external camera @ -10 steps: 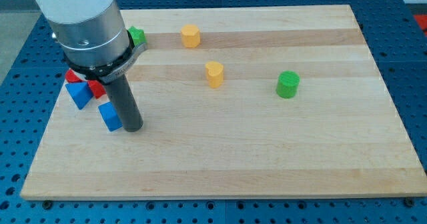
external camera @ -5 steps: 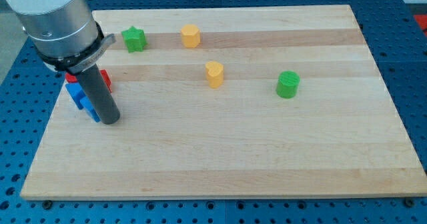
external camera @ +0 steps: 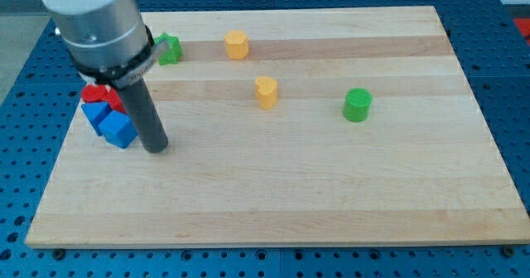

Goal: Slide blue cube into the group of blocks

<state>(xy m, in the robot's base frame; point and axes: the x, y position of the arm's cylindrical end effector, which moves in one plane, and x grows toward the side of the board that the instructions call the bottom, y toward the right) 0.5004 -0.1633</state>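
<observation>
The blue cube (external camera: 118,131) lies near the board's left edge, touching a second blue block (external camera: 95,112) up and to its left. Red blocks (external camera: 101,95) sit just above them, partly hidden by the arm. My tip (external camera: 156,148) rests on the board just right of the blue cube, a small gap away from it. The rod rises up and to the left into the large grey arm housing (external camera: 95,21).
A green star block (external camera: 170,48) sits at the upper left, partly behind the arm. A yellow block (external camera: 237,44) lies near the top, another yellow block (external camera: 266,92) near the middle, and a green cylinder (external camera: 358,105) to the right. The wooden board (external camera: 331,187) lies on a blue pegboard.
The tip pushed the blue cube left against the blue and red blocks, then moved back to the right. The cube now rests beside the group.
</observation>
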